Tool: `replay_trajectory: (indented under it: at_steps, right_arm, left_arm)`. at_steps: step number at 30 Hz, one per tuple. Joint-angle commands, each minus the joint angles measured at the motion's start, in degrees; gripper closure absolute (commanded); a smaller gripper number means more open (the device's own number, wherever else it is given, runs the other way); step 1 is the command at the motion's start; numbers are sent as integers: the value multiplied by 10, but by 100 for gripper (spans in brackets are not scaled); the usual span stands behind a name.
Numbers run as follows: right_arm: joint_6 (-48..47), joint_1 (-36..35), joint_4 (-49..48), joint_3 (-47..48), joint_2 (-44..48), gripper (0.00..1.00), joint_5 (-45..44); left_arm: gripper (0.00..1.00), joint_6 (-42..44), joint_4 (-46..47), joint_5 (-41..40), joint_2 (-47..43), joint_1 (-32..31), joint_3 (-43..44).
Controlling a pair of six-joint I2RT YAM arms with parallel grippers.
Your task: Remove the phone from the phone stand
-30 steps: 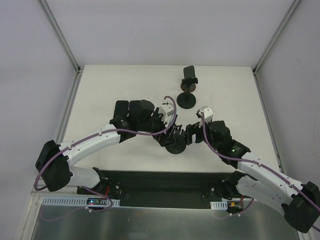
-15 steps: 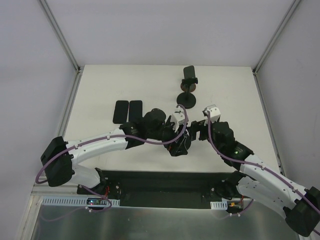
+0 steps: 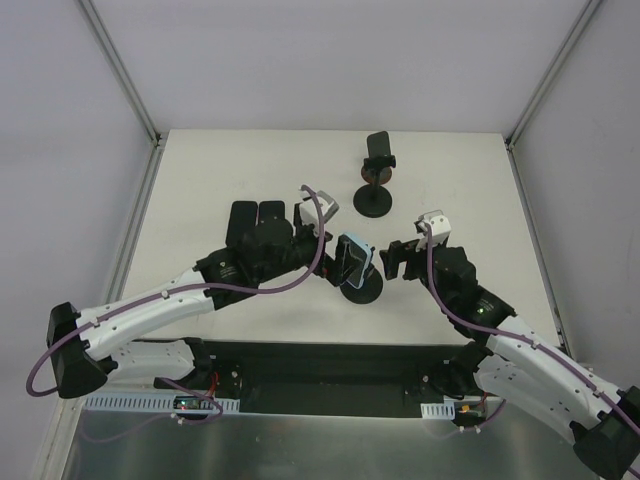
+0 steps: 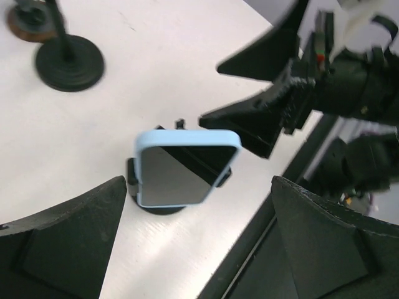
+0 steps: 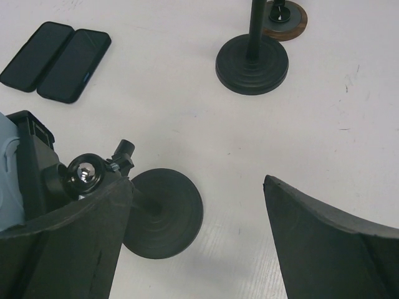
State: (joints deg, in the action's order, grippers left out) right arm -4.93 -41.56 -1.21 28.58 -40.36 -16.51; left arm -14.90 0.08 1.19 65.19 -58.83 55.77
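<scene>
A blue-cased phone [image 3: 353, 262] sits on the near stand [image 3: 366, 289], another stand [image 3: 376, 192] well behind.

Four phones [image 3: 352, 260], three stands [image 3: 373, 203] and two arms [image 3: 150, 300].

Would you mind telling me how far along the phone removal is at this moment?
Not done yet: two phones lie flat on the table. In hand: the open left gripper frames the blue-cased phone, not yet gripping; it sits in its stand. Left: clamp, lift it out, then perhaps the far phone.
</scene>
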Motion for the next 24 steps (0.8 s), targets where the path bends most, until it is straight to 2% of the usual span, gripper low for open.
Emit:
replay_trajectory:
  at_steps: [1,11,20,24]
  right_arm:
    - [4,0,-13,12,-4,12,-14]
    - [6,-1,-20,0,-2,12,-16]
    - [6,-1,-29,-8,-5,12,-12]
    - [6,-1,-32,-11,-7,12,-8]
  left_arm:
    - [1,-19,-24,-132,-13,0,8]
    - [1,33,-23,-144,84,-21,78]
    - [1,62,11,-73,87,-32,74]
    - [1,48,26,-86,70,-36,58]
